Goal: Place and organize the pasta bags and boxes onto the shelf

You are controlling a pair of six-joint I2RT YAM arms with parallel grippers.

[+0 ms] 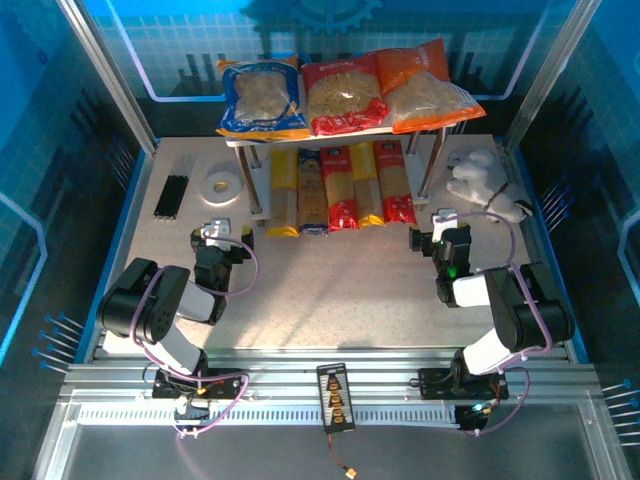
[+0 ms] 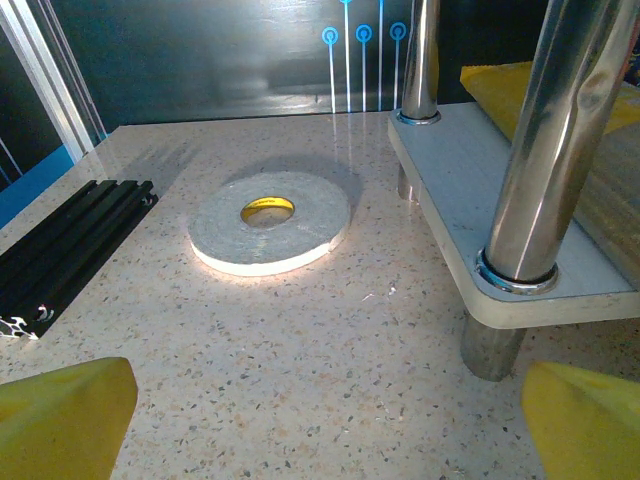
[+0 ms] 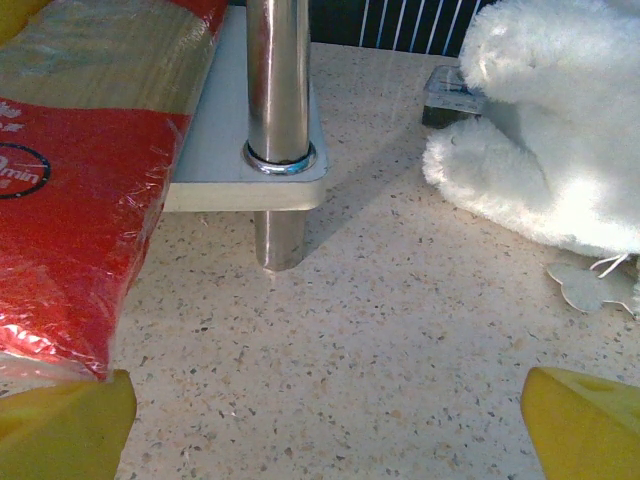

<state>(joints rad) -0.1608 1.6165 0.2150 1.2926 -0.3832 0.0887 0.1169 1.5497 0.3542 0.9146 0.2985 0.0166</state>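
The shelf stands at the back middle of the table. On its top board lie three bags side by side: blue-yellow, red and orange. Several pasta boxes lie in a row on the lower board, from a yellow one on the left to a red one on the right. My left gripper hangs open over bare table near the shelf's front left post. My right gripper is open too, near the front right post, beside the red box.
A white tape roll lies left of the shelf, with black bars farther left. A white plush toy with a paper tag sits right of the shelf. Blue walls and metal frame posts surround the table.
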